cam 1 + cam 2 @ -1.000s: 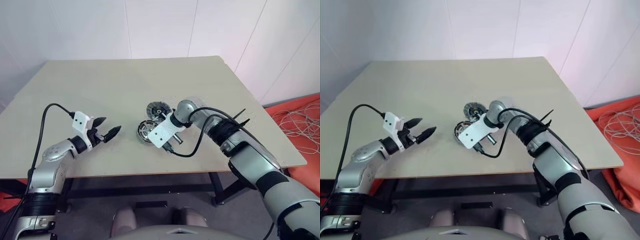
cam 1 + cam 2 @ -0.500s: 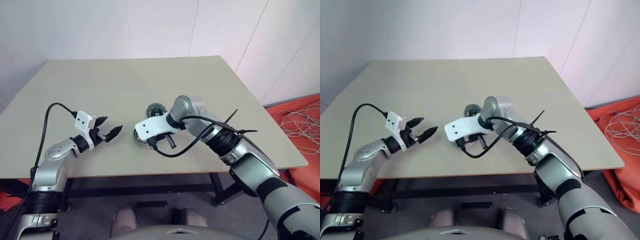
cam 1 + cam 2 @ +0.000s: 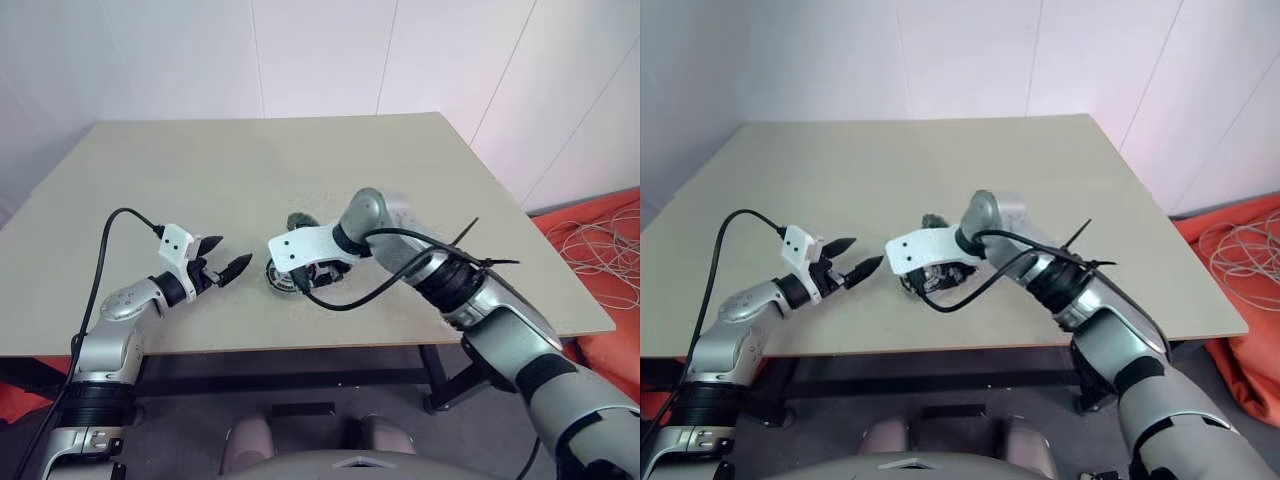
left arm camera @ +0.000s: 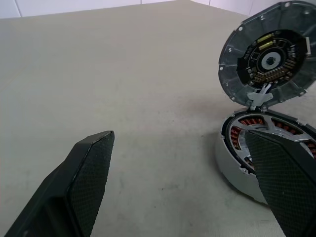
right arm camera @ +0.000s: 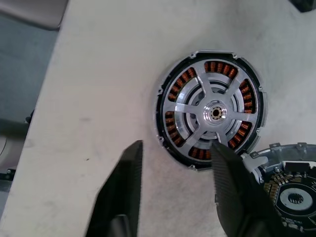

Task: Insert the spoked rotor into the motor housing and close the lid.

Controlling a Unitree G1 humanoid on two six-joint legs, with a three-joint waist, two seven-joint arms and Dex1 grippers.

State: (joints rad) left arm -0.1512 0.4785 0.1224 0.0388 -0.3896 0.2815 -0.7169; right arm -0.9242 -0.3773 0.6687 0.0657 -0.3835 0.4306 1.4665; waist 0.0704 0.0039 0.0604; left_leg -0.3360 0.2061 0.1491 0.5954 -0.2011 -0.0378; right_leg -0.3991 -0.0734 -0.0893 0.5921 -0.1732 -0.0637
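Observation:
The motor housing [image 5: 177, 81] lies flat on the table, its coppery windings showing around the edge. Seated inside it is the spoked rotor [image 5: 212, 112], silver spokes facing up. The lid [image 4: 269, 59] stands tilted up at the housing's far edge, joined to it there, with its inner face toward my left gripper. My right gripper [image 5: 177, 192] hangs open just above the housing, pointing steeply down, nothing between its fingers. From the head, its white mount [image 3: 300, 245] hides most of the housing. My left gripper [image 3: 225, 262] stands open a little to the housing's left, aimed at it.
The beige table [image 3: 250, 170] stretches wide behind and beside the motor. Its front edge runs close below both grippers. Off the table's right side, an orange sheet [image 3: 600, 230] with pale cables lies on the floor.
My right gripper has risen, rolled and tipped downward over the housing, and its fingers have opened. The left gripper has stayed where it was, still open.

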